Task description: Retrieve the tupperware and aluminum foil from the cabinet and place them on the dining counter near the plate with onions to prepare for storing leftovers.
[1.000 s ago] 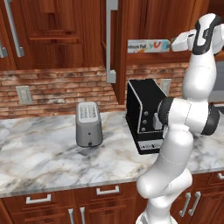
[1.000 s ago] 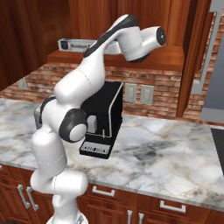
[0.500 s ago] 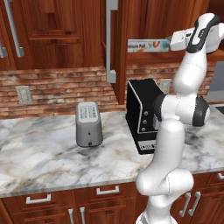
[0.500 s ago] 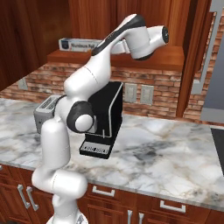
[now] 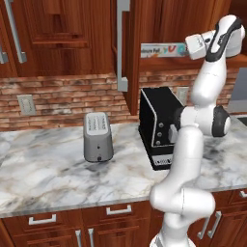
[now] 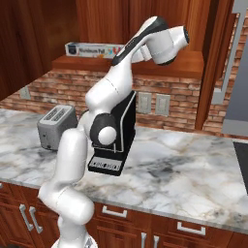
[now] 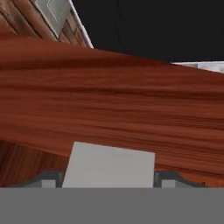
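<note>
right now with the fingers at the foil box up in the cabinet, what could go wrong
1. The fingers flank only one end of the long aluminum foil box, so it may pivot or slip when lifted off the shelf.
2. The open cabinet door stands close beside the box's far end; a swing that way could knock it.
3. A dropped box would likely land on the coffee machine just below.
</note>
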Tool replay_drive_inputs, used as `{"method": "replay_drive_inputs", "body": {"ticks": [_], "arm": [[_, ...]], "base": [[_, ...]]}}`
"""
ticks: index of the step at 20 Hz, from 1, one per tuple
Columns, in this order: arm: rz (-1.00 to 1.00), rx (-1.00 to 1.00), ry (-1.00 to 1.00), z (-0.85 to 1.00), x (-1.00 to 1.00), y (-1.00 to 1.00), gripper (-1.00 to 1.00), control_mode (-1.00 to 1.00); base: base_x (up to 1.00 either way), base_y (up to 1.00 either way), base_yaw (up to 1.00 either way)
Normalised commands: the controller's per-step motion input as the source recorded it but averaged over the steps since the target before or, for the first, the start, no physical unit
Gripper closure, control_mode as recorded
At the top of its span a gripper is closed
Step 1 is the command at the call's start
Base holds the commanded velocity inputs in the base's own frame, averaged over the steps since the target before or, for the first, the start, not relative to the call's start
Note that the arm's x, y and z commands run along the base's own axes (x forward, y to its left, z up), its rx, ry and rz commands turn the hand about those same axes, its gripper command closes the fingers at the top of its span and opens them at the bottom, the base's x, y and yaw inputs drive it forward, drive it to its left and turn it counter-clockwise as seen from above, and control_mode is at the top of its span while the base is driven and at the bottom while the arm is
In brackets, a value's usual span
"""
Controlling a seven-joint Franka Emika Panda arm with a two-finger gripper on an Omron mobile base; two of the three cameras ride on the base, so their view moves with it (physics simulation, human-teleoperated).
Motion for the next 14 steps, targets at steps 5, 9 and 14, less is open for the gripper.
{"method": "replay_drive_inputs", "body": {"ticks": [5, 9, 14], "arm": [[-0.07, -0.08, -0.26, -0.08, -0.94, 0.32, 1.00, -1.00], [-0.29, -0.01, -0.40, -0.01, -1.00, 0.18, 1.00, -1.00], [-0.49, -0.07, -0.32, -0.65, -1.00, 0.55, 1.00, -1.00]], "base": [[0.00, 0.00, 0.00], [0.00, 0.00, 0.00], [0.00, 0.00, 0.00]]}}
